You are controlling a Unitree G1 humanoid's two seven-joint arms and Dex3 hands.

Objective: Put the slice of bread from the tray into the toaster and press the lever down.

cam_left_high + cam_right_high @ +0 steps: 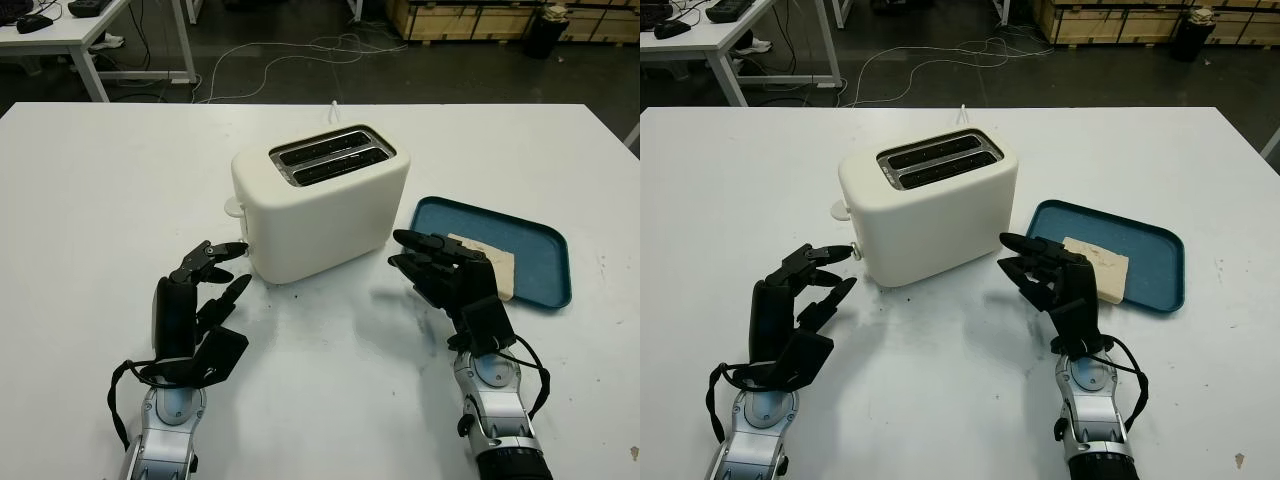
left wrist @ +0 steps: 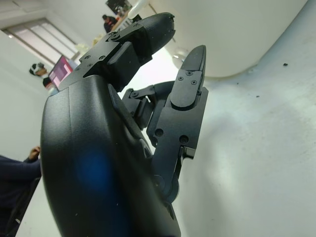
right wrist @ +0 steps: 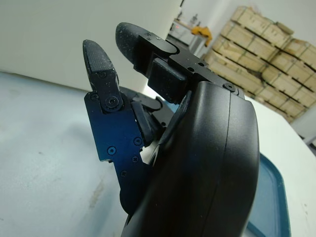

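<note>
Surface: white tabletop carrying a cream two-slot toaster and a teal rectangular plastic tray.
Head views, bread: pale square slice of bread lies in the tray, just beyond the right hand, not touching.
Head views, left hand: open, empty, beside the toaster's near corner.
Right wrist view: right hand open, empty, tray edge beside it.
Left wrist view: left hand empty near the toaster's base.
</note>
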